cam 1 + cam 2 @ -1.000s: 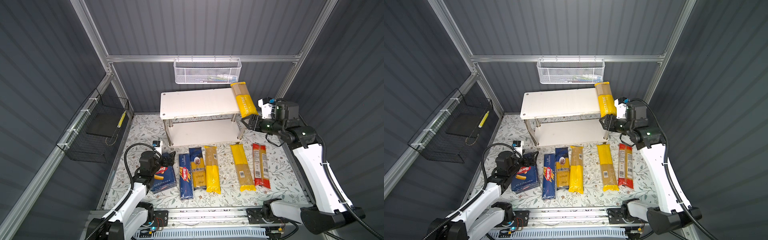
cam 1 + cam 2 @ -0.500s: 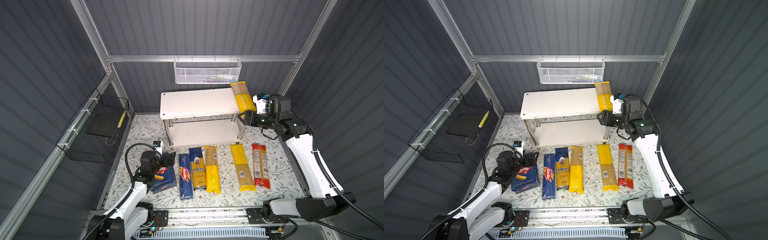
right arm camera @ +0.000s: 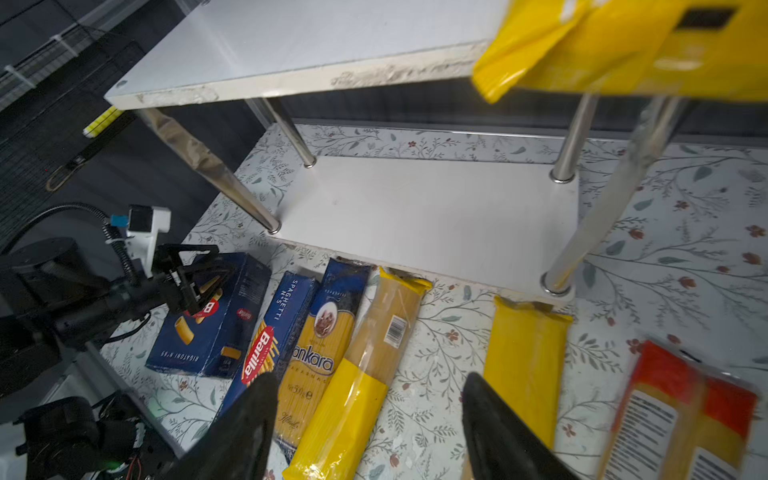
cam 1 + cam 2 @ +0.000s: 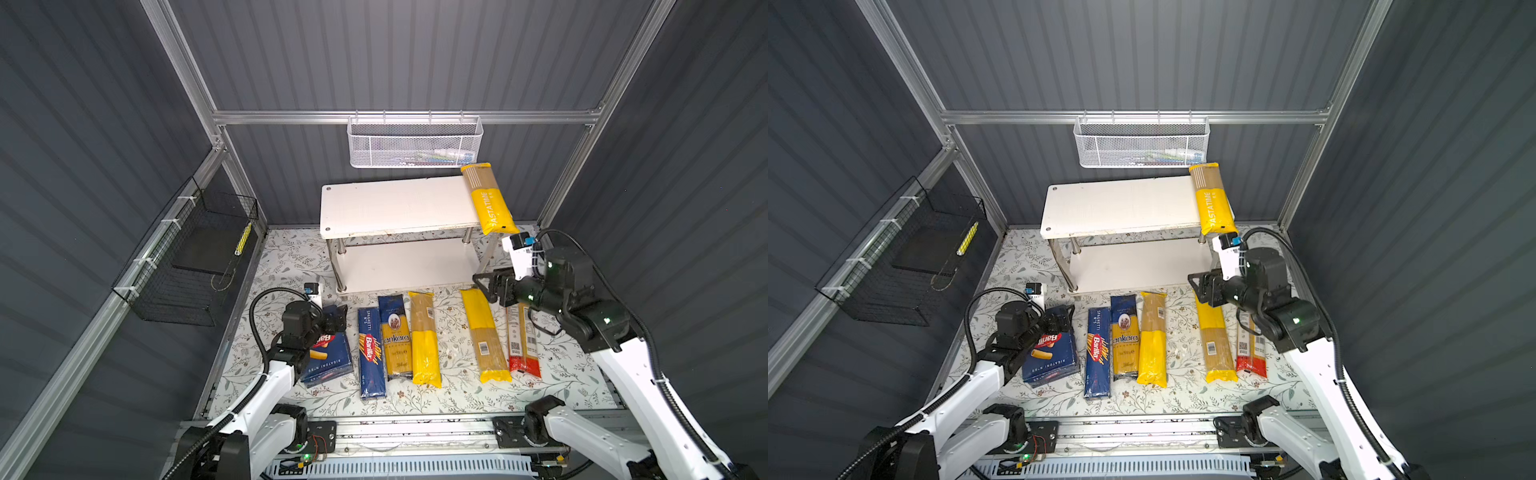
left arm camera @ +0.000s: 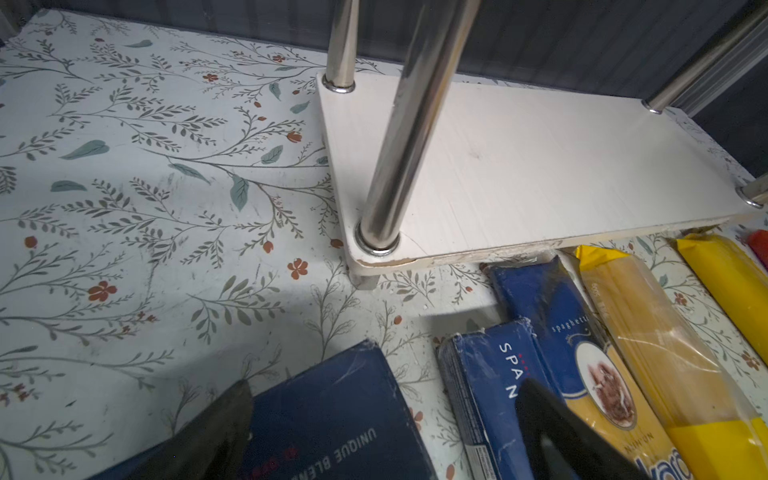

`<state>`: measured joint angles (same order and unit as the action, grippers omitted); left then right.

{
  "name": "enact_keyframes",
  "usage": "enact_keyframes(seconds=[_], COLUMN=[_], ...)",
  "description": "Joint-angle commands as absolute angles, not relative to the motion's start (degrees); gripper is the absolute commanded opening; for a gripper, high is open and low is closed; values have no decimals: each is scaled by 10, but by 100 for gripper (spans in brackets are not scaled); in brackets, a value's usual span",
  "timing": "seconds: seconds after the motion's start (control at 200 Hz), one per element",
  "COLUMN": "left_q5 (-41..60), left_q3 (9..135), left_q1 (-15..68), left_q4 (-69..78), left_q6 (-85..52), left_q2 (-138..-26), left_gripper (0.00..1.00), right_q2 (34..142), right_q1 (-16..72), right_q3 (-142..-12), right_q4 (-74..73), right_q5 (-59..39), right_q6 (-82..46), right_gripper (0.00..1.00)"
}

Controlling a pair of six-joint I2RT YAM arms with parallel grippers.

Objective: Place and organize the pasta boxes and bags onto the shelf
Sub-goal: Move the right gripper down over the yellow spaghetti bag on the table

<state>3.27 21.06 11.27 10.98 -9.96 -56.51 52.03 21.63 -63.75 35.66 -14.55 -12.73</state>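
Observation:
The white shelf (image 4: 395,203) stands at the back, with the yellow PASTATIME bag (image 4: 488,199) lying on the right end of its top tier and overhanging the front edge. On the floral mat in front lie the rigatoni box (image 4: 328,357), the spaghetti box (image 4: 371,353), the ankara bag (image 4: 397,336), two yellow bags (image 4: 424,336) (image 4: 484,336) and the red bag (image 4: 523,345). My right gripper (image 4: 484,286) (image 3: 368,380) hangs open and empty over the far end of a yellow bag. My left gripper (image 4: 338,316) (image 5: 385,384) is open, its fingers spread above the rigatoni box's far end.
A white mesh basket (image 4: 415,143) hangs on the back rail above the shelf. A black wire basket (image 4: 191,266) is fixed to the left wall. Chrome legs (image 5: 395,137) stand at the corners of the shelf's bare lower tier (image 3: 415,212).
My right gripper has dropped away from the PASTATIME bag's front end toward the mat, and its jaws have widened. The bag stays on the top tier. The left arm has barely moved.

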Motion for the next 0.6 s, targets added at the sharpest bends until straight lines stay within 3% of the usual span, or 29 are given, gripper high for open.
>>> enact_keyframes(seconds=[0.0, 0.155, 0.34, 0.595], left_q5=[-5, -15, -31, 13], left_q3=[227, 230, 233, 229], left_q1=[112, 112, 112, 112], left_q4=[88, 83, 74, 86], left_q6=[-120, -127, -133, -113], left_q2=[-560, -564, -565, -563], left_gripper=[100, 99, 99, 100], right_q2=[502, 480, 546, 606], right_q1=[226, 225, 225, 219], right_q3=[-557, -463, -436, -370], right_q4=[316, 315, 336, 240], right_q5=[-121, -95, -84, -58], right_q6=[-183, -249, -257, -275], right_gripper=[72, 74, 80, 82])
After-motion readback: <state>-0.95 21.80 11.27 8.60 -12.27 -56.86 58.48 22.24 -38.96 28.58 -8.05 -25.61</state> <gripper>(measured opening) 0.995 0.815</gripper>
